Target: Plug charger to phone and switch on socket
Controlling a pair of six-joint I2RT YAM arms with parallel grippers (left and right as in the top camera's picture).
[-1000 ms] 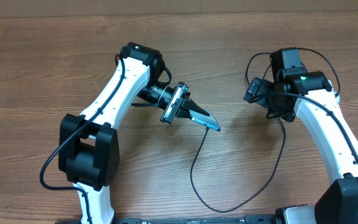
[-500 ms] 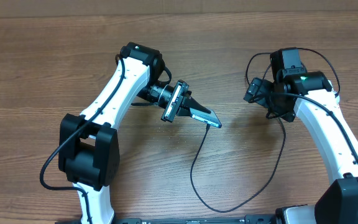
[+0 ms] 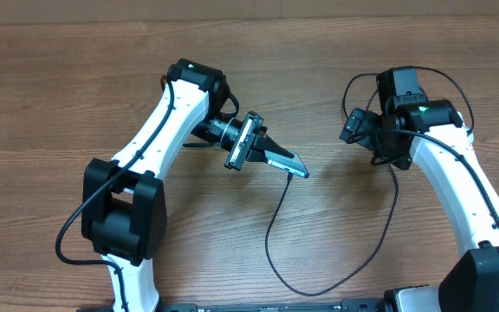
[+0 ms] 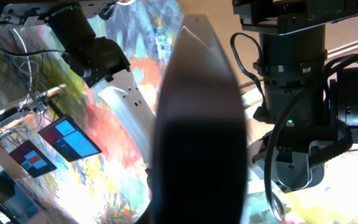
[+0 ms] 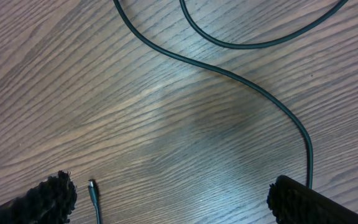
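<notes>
Phone (image 3: 291, 166), pinched in the left gripper (image 3: 275, 159) at mid-frame, had edged slightly right then held, while the right gripper (image 5: 179, 208) hung spread over the charger tip (image 5: 92, 193), plugging apparently still ahead.

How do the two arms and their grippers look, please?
Both the left arm and the right arm have white links between bulky black joint housings, each with a thin black cable looping alongside, and the right arm with a small green light. The left gripper has black fingers narrowing to a point. The right gripper has black fingers with rough textured pads.
</notes>
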